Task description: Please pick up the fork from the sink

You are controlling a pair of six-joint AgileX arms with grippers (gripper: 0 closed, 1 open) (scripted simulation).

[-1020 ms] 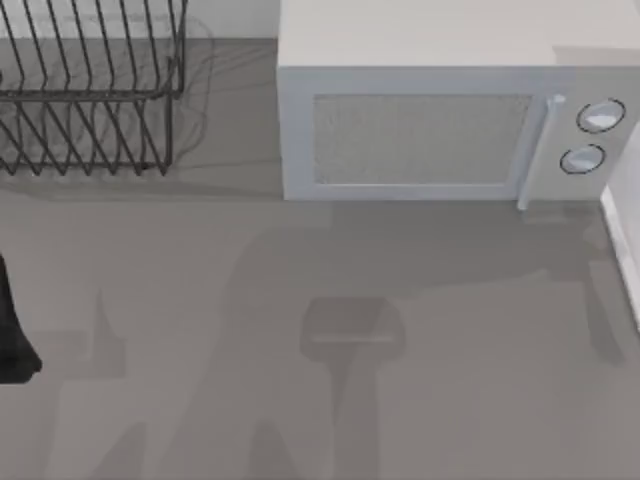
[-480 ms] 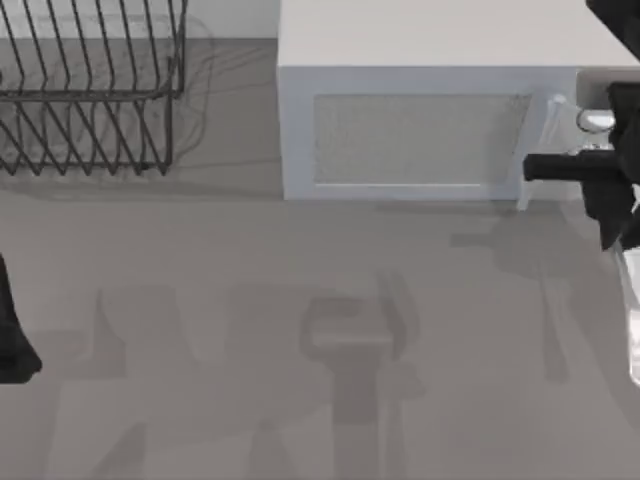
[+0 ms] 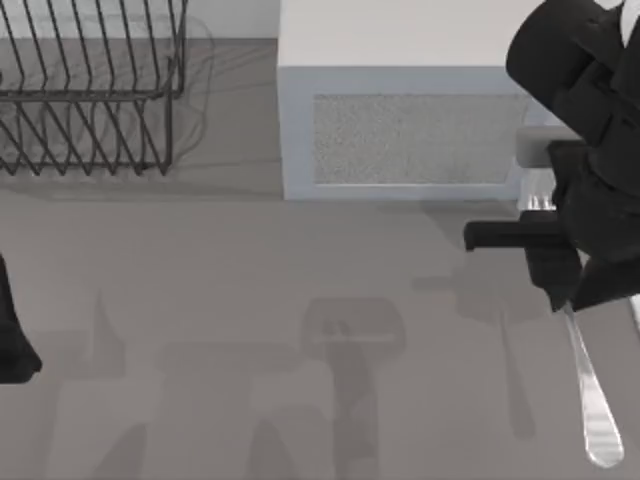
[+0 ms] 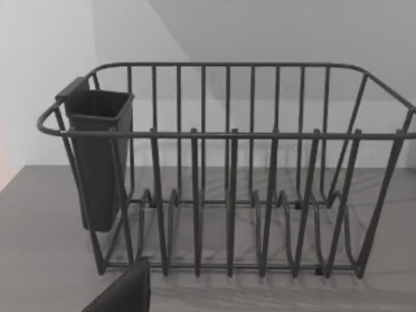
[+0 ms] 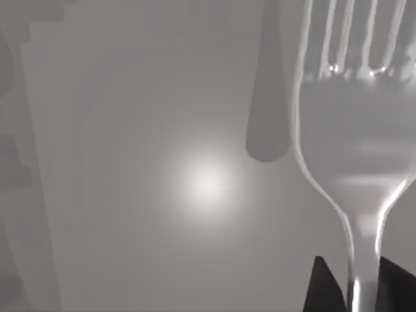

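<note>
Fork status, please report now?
Right claw shut on slim silvery metal fork, at table's right. Left arm parked at left edge. Nothing in the way.

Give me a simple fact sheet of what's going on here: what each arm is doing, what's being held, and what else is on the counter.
right gripper: at the top view's right side, shut on the fork's handle
fork: pale silvery metal, held up over the grey counter, tines visible in the right wrist view
left gripper: parked at the top view's left edge
wire rack: dark, with a dark cup hung at one corner, back left of the counter
microwave: white, at the back, door closed
</note>
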